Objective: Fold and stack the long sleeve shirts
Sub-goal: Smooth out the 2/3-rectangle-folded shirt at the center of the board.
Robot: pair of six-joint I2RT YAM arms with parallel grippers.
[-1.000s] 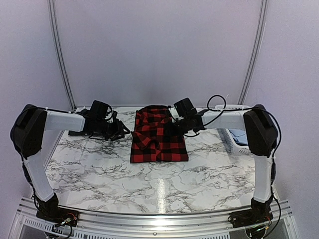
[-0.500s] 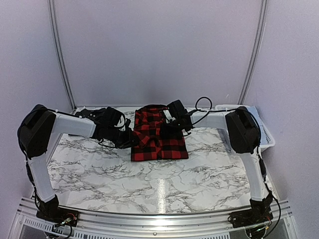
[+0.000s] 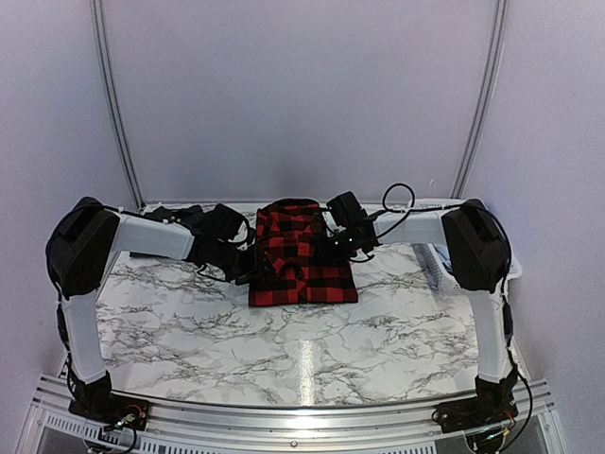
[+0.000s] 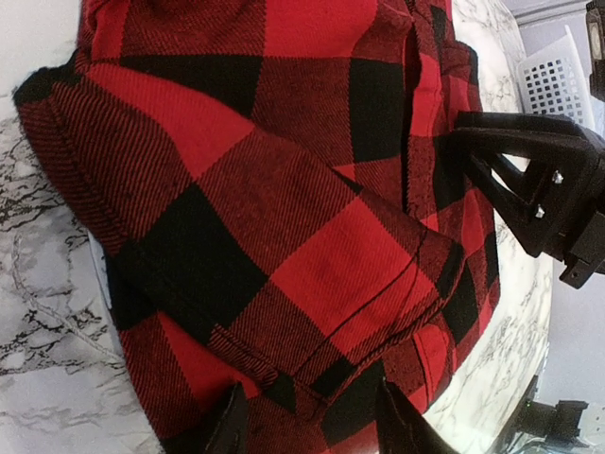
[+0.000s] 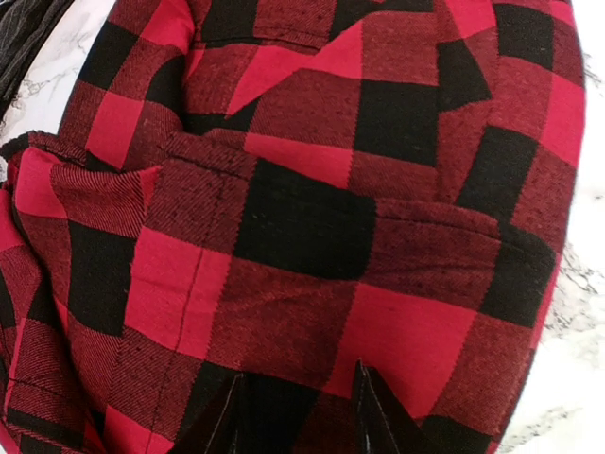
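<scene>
Plainly, left jaws and right jaws both stand parted, gripping nothing, at opposite sides of the plaid shirt point(image 3: 302, 270).

Red-and-black plaid shirt point(image 3: 302, 270), folded, lying flat, far centre

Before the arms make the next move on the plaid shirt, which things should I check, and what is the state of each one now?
1. Left tool open: ok, fingers apart at the left edge of the plaid shirt.
2. Right tool open: ok, fingers apart over the cloth.
3. Tools clear of each other: ok, they sit on opposite sides of the shirt.
4. Shirt folded flat: cannot tell; the layers overlap unevenly.
5. Basket apart from the shirt: ok.
6. Dark shirt ready: cannot tell; only a corner shows.
</scene>
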